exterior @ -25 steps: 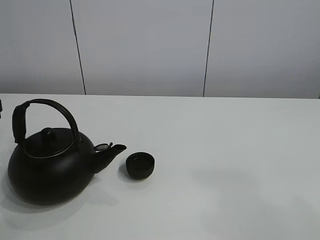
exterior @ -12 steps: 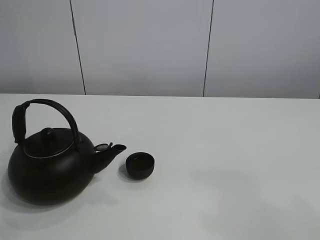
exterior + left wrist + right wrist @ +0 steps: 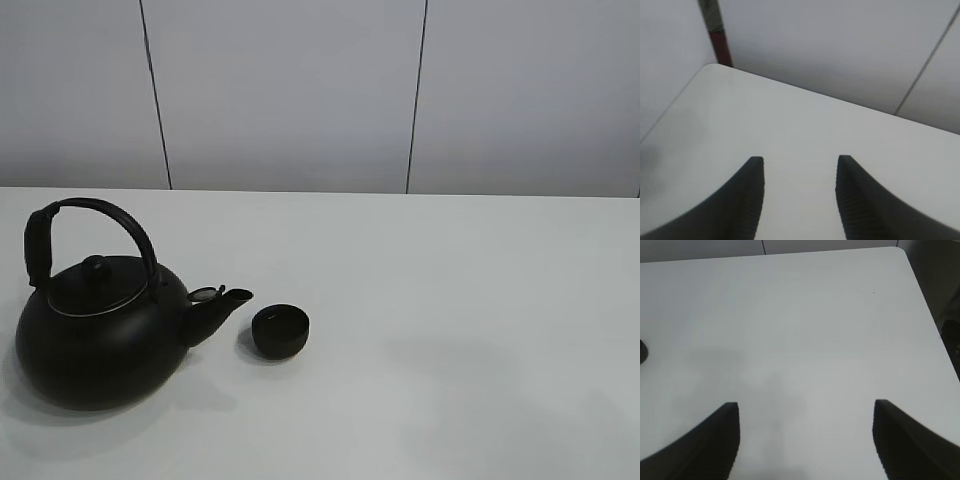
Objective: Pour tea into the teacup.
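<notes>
A small matte black teacup (image 3: 280, 330) stands on the white table (image 3: 450, 300), left of the middle. A big round black kettle (image 3: 100, 335) with an arched handle stands upright to its left, its spout (image 3: 228, 300) pointing at the cup, a short gap between them. No tea stream shows. Neither gripper shows in the exterior view. In the left wrist view my left gripper (image 3: 800, 159) is open and empty over bare table. In the right wrist view my right gripper (image 3: 806, 404) is wide open and empty; a dark sliver (image 3: 642, 351) at the frame's edge may be the cup.
A grey panelled wall (image 3: 300, 90) stands behind the table. The left wrist view shows a rounded table corner (image 3: 710, 67). The right wrist view shows another table corner (image 3: 900, 252) and the side edge.
A small dark bit at the far left edge of the exterior view one second ago is gone. Kettle and cup have not moved.
</notes>
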